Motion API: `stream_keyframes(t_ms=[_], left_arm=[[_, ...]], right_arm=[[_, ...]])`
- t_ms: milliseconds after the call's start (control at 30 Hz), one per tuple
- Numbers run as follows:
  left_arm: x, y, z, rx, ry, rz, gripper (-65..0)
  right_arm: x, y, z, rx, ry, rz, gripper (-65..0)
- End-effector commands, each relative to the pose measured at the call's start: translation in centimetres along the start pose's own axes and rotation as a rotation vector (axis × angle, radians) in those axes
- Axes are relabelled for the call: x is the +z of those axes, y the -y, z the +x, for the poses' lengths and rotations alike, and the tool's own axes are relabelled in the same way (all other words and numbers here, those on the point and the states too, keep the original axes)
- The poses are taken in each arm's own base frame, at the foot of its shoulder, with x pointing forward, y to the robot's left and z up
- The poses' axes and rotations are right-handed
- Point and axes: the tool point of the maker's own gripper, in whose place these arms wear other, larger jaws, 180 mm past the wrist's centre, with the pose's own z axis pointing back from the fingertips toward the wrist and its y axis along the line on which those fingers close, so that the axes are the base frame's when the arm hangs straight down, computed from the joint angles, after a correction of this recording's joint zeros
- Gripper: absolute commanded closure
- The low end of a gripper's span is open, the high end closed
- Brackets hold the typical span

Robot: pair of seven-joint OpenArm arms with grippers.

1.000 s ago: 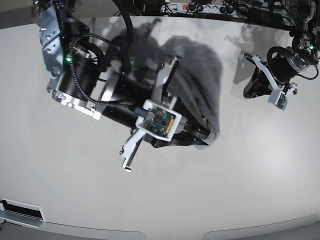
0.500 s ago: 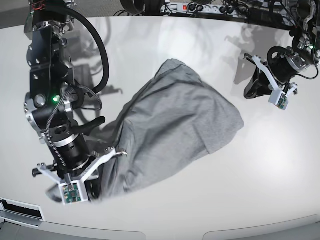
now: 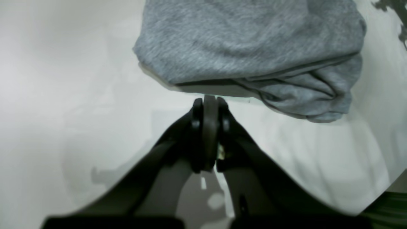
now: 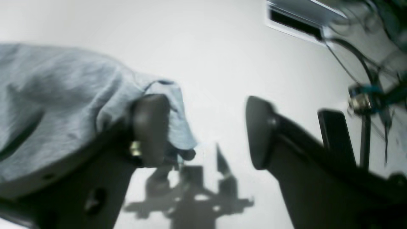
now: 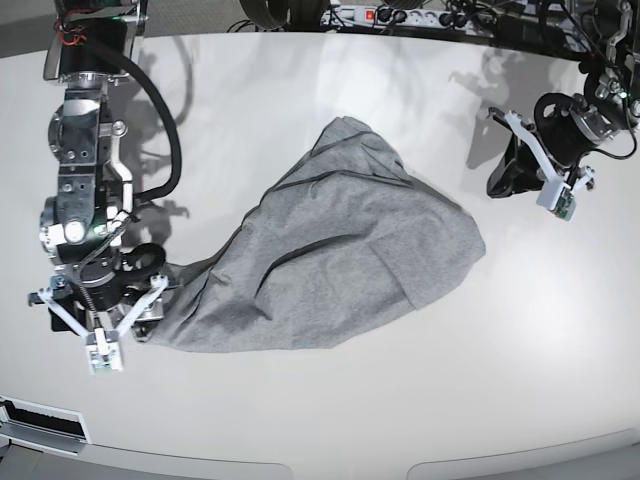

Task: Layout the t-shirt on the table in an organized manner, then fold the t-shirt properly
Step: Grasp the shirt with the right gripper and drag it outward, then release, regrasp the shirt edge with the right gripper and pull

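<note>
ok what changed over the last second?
The right gripper dragged the t-shirt from the far middle of the table toward the near edge on the base view's left, spreading it out, then opened; cloth now lies below one finger. The left gripper stayed shut and parked beside the shirt, not touching it.

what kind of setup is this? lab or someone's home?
Most likely a robotics lab bench, not a home. Two arms work over a bare glossy white table, a power strip and tangled cables run along its far edge, and the only item laid out is a grey t-shirt.
</note>
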Motion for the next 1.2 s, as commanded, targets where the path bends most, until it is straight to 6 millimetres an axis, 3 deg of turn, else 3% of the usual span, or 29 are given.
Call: stream_keyframes(t_ms=[0, 133, 233, 367, 533, 600, 767, 900, 1033, 1167], left_arm=[[0.3, -0.3, 1.4, -0.014, 0.044, -0.001, 0.0], [0.3, -0.3, 1.4, -0.014, 0.046, -0.002, 0.0], [0.3, -0.1, 1.6, 0.003, 0.055, -0.009, 0.0], [0.3, -0.1, 1.7, 0.01, 0.058, -0.012, 0.0], [0.3, -0.1, 1.7, 0.01, 0.059, -0.012, 0.0], [0.3, -0.1, 1.7, 0.01, 0.059, -0.012, 0.0], [0.3, -0.1, 1.7, 0.01, 0.059, -0.012, 0.0], [0.3, -0.1, 1.7, 0.01, 0.058, -0.012, 0.0], [0.3, -0.1, 1.7, 0.01, 0.06, -0.012, 0.0], [0.3, -0.1, 1.8, 0.011, 0.067, -0.012, 0.0]], right_arm=[[0.3, 0.0, 2.6, -0.012, 0.073, 0.033, -40.8], [2.1, -4.1, 5.3, -0.017, 0.165, 0.298, -40.2], [6.1, -10.3, 6.4, 0.034, 0.238, 0.682, -40.2], [11.5, -16.2, 4.9, 0.073, 0.193, 1.082, -40.2], [15.6, -21.9, 0.5, 0.115, 0.08, 1.299, -40.2], [16.7, -23.9, -1.3, 0.135, 0.062, 1.323, -40.2], [15.8, -26.4, -5.0, 0.157, 0.016, 1.131, -40.3], [15.0, -27.1, -7.6, 0.212, -0.047, 0.975, -40.2], [14.6, -28.0, -9.3, 0.184, -0.108, 0.929, -40.2], [12.4, -28.5, -10.1, 0.205, -0.096, 0.833, -40.2]])
